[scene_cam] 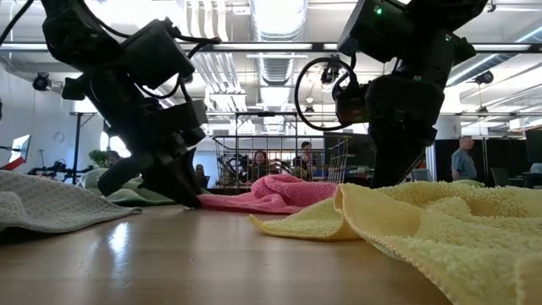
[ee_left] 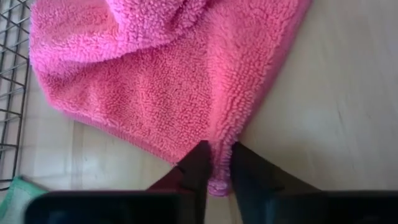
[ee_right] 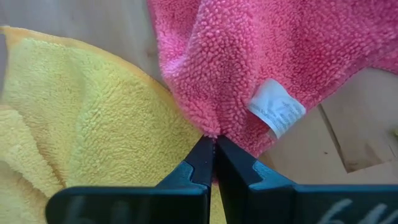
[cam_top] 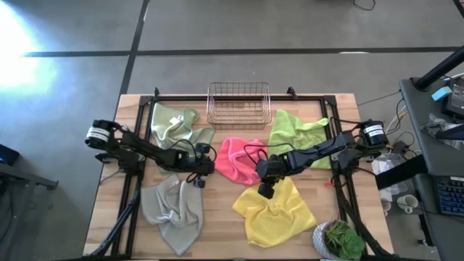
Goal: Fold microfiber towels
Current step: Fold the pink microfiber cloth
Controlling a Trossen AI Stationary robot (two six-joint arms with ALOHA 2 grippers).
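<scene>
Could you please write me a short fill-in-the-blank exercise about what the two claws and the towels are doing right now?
1. Both claws are pinching corners of the ____ towel.
2. The right claw grips a corner near the towel's white ____.
3. Beside that corner, under the right claw, lies the ____ towel.
4. The left claw grips its corner above the bare wooden ____.

Missing words: pink; label; yellow; table
</scene>
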